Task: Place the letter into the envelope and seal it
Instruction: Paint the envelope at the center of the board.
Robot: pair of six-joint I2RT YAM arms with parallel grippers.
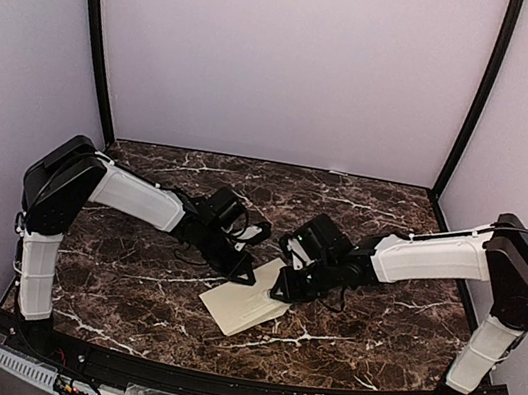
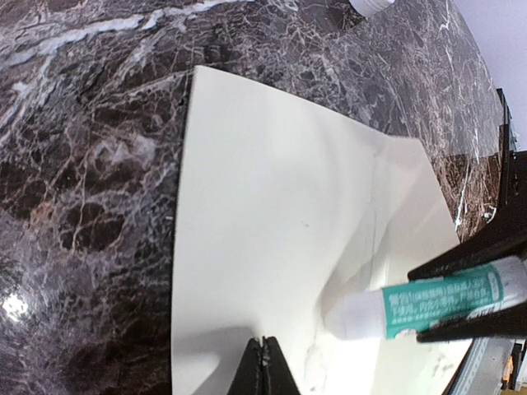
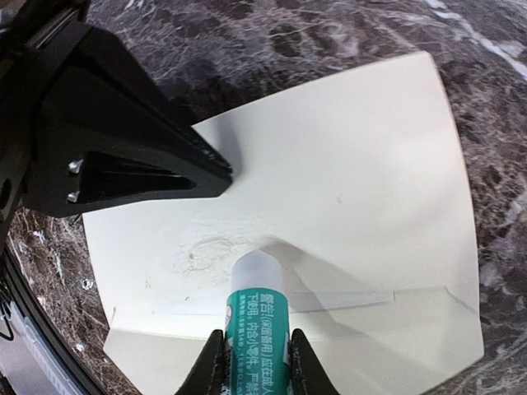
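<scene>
Lying flat on the dark marble table, the cream envelope sits just below the middle of the top view, turned at an angle, with bare stone on every side of it. The letter is not visible in any view; I judge it is already inside, but I cannot confirm this. The left gripper has its jaws closed together with nothing between them, and its tip presses on the paper near the upper edge of the envelope. The right gripper has its jaws clamped around a glue stick, whose white tip touches the paper at the lower middle of the right wrist view, just above a fold line. The envelope looks very light, thin and easy to bend, and it will probably slide on the smooth stone, so I think it is better to hold it down by pressing from above than to pinch it. To lift the flap, the free edge near the fold seems the best place. The two grippers are near each other over the paper, so room between them is small, while the table toward the left and right of the frame is open.
</scene>
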